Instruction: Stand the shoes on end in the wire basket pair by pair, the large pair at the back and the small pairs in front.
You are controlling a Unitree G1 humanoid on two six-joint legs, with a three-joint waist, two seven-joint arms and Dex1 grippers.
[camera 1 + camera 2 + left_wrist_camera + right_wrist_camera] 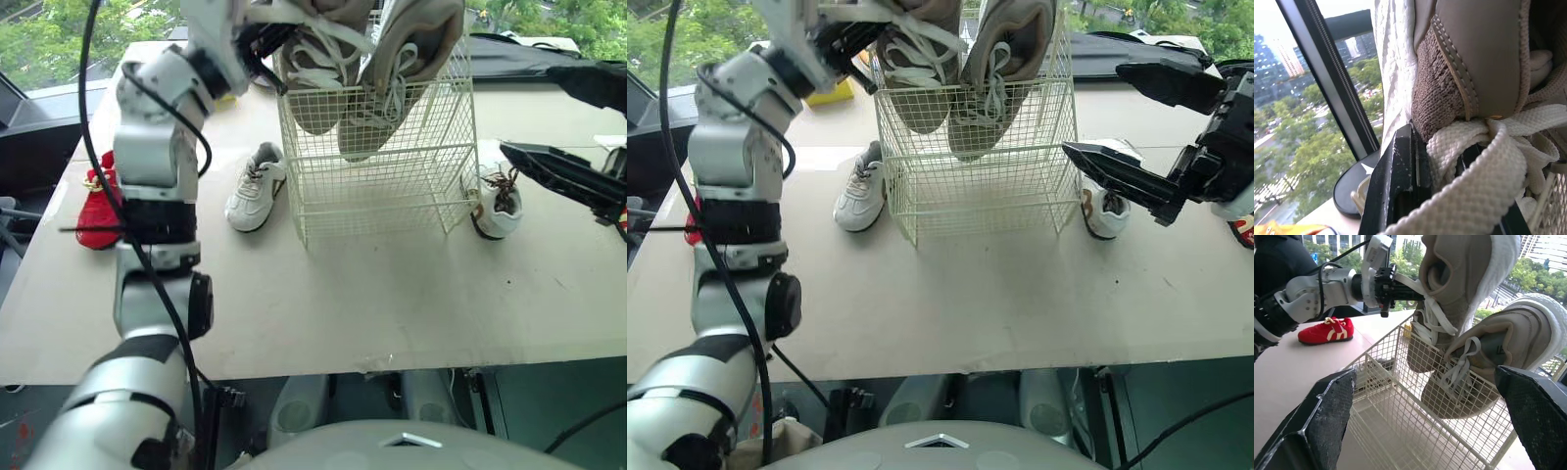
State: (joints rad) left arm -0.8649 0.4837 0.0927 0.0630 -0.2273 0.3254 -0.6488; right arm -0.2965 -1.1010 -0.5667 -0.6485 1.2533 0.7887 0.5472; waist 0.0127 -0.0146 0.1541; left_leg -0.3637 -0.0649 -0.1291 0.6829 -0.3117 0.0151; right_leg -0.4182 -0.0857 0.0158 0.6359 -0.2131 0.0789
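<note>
Two large beige shoes stand toe-down at the back of the white wire basket (392,186). My left gripper (263,44) is at the basket's top left corner, shut on the white lace (1474,161) of the left beige shoe (318,69). The right beige shoe (407,73) leans beside it. My right gripper (1093,110) is open just right of the basket, holding nothing. One small white shoe (257,186) lies left of the basket. Another small white shoe (495,201) lies to the basket's right, under the right gripper's lower finger. A small red shoe (96,206) lies at the far left.
The basket's front half holds nothing. Part of another red shoe (1244,230) shows at the table's right edge. A yellow object (838,93) lies behind the left arm. A dark bag (519,54) lies at the back right. Bare tabletop (372,294) stretches in front of the basket.
</note>
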